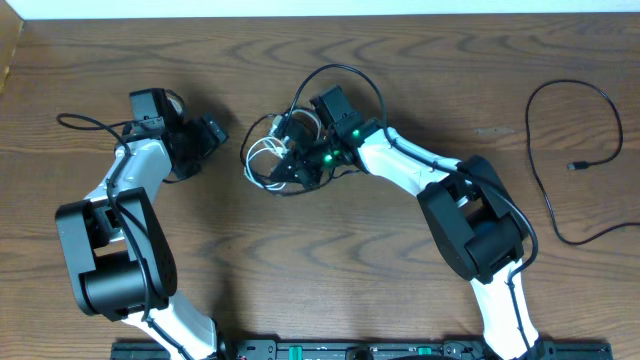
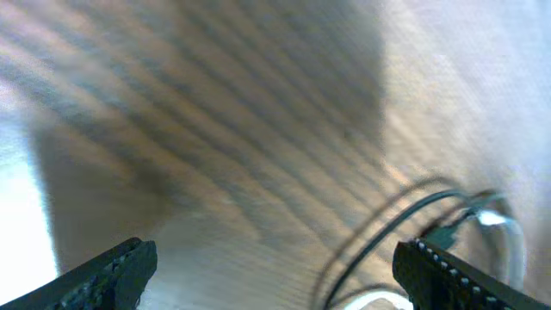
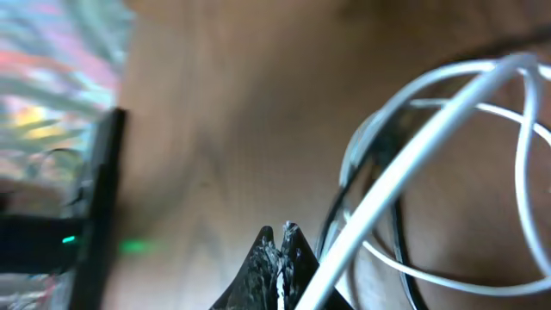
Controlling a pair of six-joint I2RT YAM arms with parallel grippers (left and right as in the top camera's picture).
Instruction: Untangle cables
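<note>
Far out on the right side of the table [image 1: 400, 290], well apart from both arms, a separate black cable [image 1: 545, 195] lies in one open, wandering curve with a small plug at its inner end. Nothing touches it. Closer in, a thicker black wire [image 1: 345, 68] belonging to the right arm arches over that arm's wrist and hangs above the tangle, so from overhead it partly covers the knot of loops. The right arm's own dark wrist block, with green lights on it, hides more of the same spot. A similar wire [image 1: 85, 122] trails off the left arm toward the table's left edge. The left claw [image 1: 212, 135] sits just left of the tangle with its fingers [image 2: 112, 275] spread wide and nothing between them. Its wrist camera sees only bare wood ahead and the cable loops off to the right. The right claw [image 1: 285, 165] is down in the tangle near the table's middle. In its wrist view the fingertips [image 3: 280, 250] are pressed together, and the white cable [image 3: 430, 129] rises from right beside them, apparently pinched. That white cable is wound in several overlapping loops [image 1: 258, 155] that cross one another. The thin black cable [image 3: 331, 224] runs under and through them, still coiled into the same bundle, though blur makes its exact path impossible to follow.
</note>
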